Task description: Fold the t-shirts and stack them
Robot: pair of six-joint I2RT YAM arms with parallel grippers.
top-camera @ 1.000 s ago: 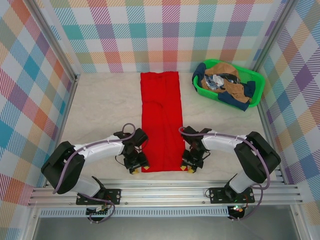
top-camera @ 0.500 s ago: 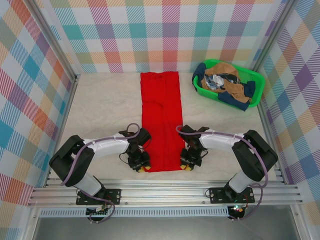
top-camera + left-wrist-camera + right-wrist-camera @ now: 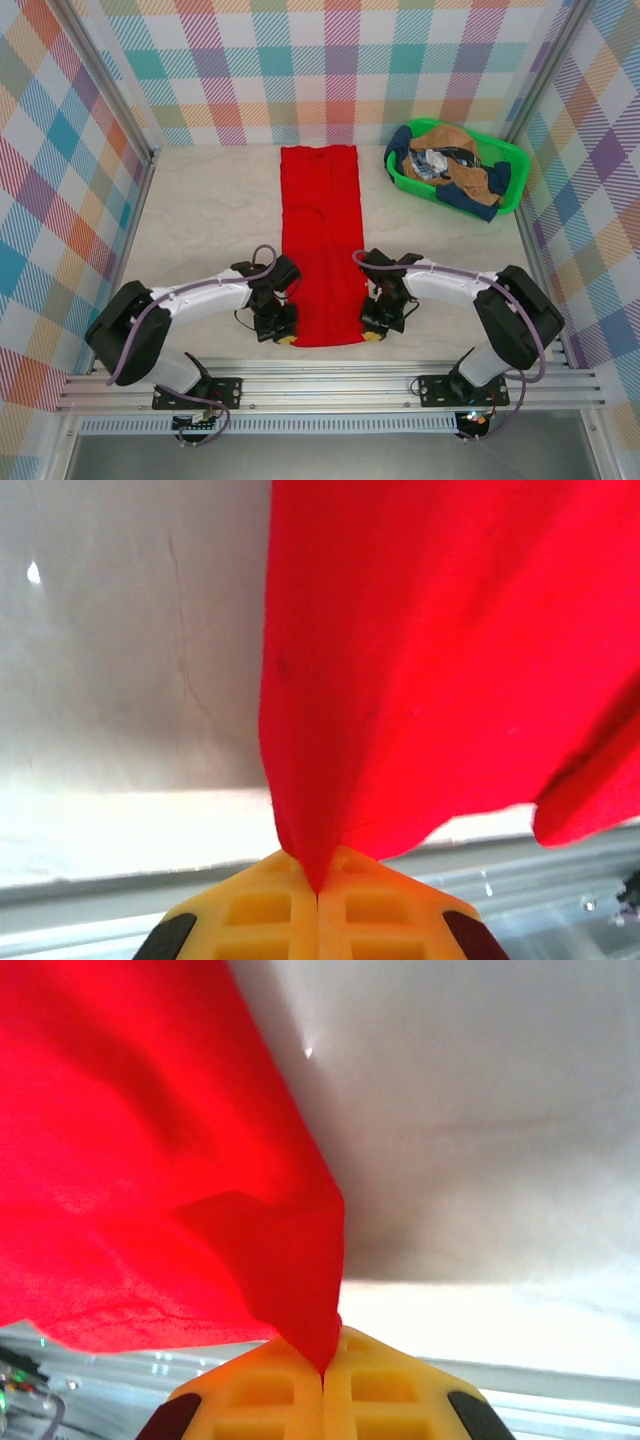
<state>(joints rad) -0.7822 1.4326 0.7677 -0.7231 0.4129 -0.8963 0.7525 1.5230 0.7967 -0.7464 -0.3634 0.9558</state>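
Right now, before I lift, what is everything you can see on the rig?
red shirt: one, bright red, folded into a long strip down the middle of the table
basket: one, green, far right corner
heaped clothes: count unclear, tan, navy and white-patterned, inside the basket
table: one, pale, under everything
walls: three, plaid, around the table
left tool: one, yellow-tipped, shut on the red shirt's near left corner
right tool: one, yellow-tipped, shut on its near right corner

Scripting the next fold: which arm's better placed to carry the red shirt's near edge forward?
Neither alone: left gripper and right gripper are each shut on a near corner of the red shirt. Move both together.
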